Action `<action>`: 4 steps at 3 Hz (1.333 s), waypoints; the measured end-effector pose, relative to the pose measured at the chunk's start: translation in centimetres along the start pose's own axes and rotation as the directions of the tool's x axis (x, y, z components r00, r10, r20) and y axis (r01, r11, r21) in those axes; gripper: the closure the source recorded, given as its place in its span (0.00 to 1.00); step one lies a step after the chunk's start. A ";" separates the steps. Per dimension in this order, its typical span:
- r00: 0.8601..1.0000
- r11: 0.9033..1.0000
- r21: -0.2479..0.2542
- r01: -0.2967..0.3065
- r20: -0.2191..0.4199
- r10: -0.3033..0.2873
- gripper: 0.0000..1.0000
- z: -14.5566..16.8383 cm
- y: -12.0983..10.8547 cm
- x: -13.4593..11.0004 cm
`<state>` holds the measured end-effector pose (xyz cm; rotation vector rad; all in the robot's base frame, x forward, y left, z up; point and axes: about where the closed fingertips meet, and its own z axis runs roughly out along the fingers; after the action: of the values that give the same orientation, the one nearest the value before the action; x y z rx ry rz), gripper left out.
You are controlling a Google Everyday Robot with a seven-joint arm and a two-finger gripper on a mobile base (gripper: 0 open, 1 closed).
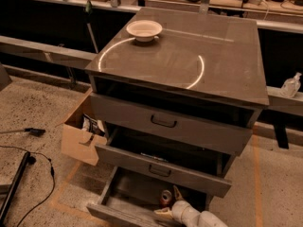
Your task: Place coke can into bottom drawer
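The coke can [165, 196] is small and red with a silver top. It stands upright inside the bottom drawer [124, 189], which is pulled out at the foot of the grey three-drawer cabinet [189, 56]. My gripper [166, 202] reaches into this drawer from the lower right on a white arm [191, 215]. Its two pale fingers [178, 193] are spread, one on each side of the can, wider than the can. The can rests on the drawer floor near the drawer's right half.
The two upper drawers [165, 123] with dark handles are also partly pulled out and overhang the bottom one. A white bowl [144, 30] sits on the cabinet top. An open cardboard box [80, 141] stands left of the cabinet. Black cables [28, 162] lie on the floor at left.
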<state>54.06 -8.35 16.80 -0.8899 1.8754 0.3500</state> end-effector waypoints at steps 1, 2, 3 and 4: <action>1.000 1.000 0.003 -0.008 -0.017 0.008 0.00 -0.6 0.0 0.3; 0.999 1.000 0.008 -0.029 -0.028 0.029 0.00 -2.7 -0.3 0.4; 0.995 0.994 0.031 -0.105 0.010 0.104 0.00 -5.5 -0.6 -0.5; 0.980 0.978 0.062 -0.199 0.036 0.197 0.00 -8.8 -1.0 -0.9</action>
<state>49.24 -13.81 21.87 -0.6522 1.9415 0.4181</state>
